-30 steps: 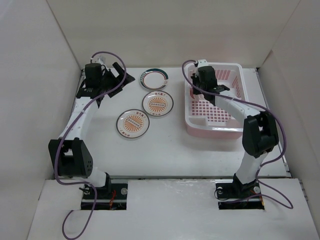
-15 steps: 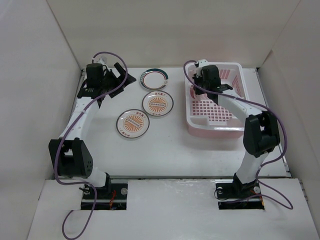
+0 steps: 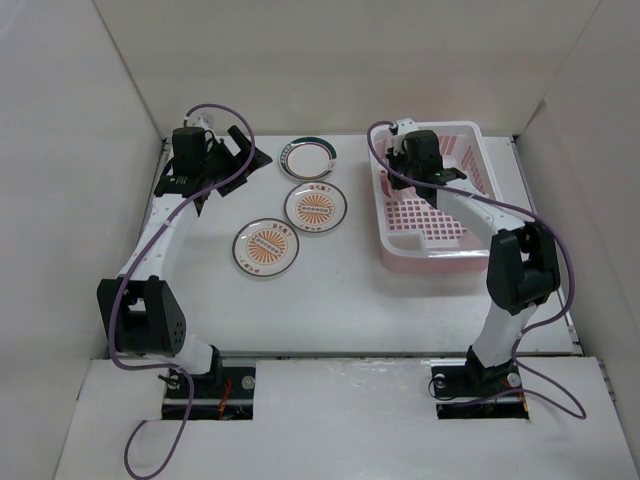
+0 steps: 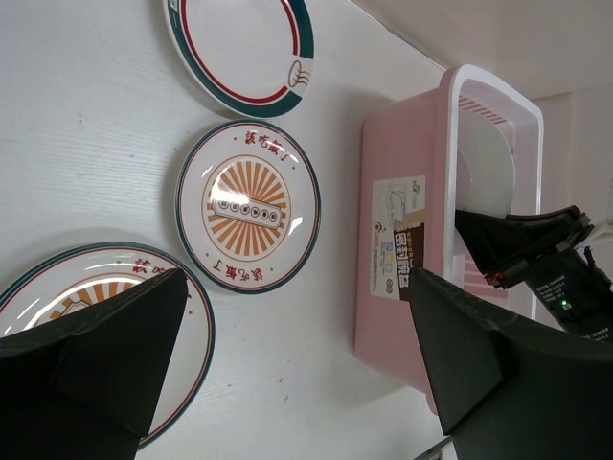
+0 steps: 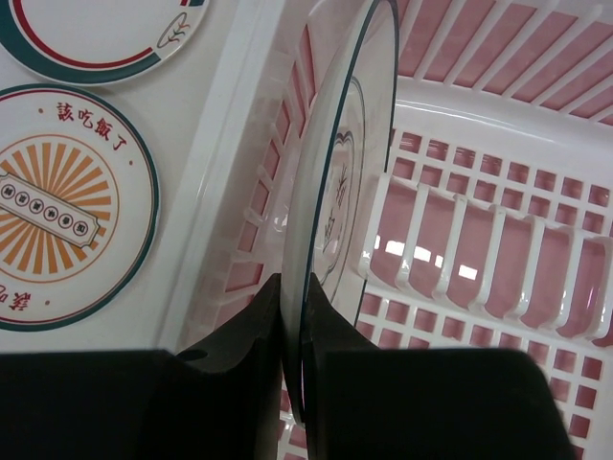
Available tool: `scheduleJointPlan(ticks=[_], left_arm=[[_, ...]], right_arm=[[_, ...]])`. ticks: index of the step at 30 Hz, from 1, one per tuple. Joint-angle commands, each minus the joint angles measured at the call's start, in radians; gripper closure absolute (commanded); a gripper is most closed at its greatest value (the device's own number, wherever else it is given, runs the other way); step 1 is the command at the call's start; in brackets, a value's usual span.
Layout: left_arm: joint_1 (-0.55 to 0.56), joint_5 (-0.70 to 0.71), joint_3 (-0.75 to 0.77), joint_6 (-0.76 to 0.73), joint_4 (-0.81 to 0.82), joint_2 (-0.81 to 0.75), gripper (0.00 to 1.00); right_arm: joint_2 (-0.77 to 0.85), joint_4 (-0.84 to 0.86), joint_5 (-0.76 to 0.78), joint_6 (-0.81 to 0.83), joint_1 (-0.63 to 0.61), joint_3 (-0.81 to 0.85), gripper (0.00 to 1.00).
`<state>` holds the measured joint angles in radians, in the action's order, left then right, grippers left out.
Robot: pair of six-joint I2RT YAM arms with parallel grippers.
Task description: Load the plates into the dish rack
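the right gripper (image 5: 294, 287) pinches the rim of the held plate (image 5: 335, 192), which stands on edge inside the dish rack (image 5: 239, 125), just beside its left wall and next to the upright dividers (image 5: 460, 249). the left gripper (image 4: 297, 278) is spread wide and empty above the table (image 3: 330, 300), left of the rack. three plates lie flat on the table, close together: the green-red rim plate (image 3: 307, 158), the far sunburst plate (image 3: 315, 207) and the near sunburst plate (image 3: 266, 247).

Three plates (image 3: 316, 206) lay on table (image 3: 340, 300), left of dish rack (image 3: 430, 262). Fourth plate (image 5: 335, 220) stood on edge inside rack, by its left wall.
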<state>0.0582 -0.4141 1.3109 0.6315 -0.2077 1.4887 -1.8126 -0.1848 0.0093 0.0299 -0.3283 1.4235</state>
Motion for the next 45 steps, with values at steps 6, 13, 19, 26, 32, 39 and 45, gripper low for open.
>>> scheduleJointPlan(ticks=[6,13,19,26,32,39,45], left_arm=[[0.002,0.0,0.03,-0.018,0.016,-0.051,0.0],[0.002,-0.009,0.03,-0.018,0.016,-0.051,0.0],[0.002,-0.009,0.03,-0.027,0.016,-0.051,0.0],[0.002,-0.009,0.021,-0.027,0.025,-0.051,0.0],[0.002,-0.009,0.021,-0.027,0.025,-0.051,0.0],[0.002,-0.018,0.011,-0.027,0.034,-0.051,0.0],[0.002,-0.018,0.011,-0.027,0.034,-0.06,0.0]], right_arm=[[0.038,0.001,0.044,-0.054,0.005,0.012,0.85],[0.029,0.011,0.054,-0.087,-0.005,0.0,0.86],[0.029,0.011,0.072,-0.096,-0.005,0.0,0.9],[0.029,0.021,0.09,-0.096,-0.005,0.0,0.9],[-0.002,0.021,0.101,-0.114,-0.005,0.0,0.9],[-0.013,0.021,0.12,-0.124,-0.005,0.009,0.88],[-0.022,0.021,0.12,-0.124,-0.014,0.009,0.7]])
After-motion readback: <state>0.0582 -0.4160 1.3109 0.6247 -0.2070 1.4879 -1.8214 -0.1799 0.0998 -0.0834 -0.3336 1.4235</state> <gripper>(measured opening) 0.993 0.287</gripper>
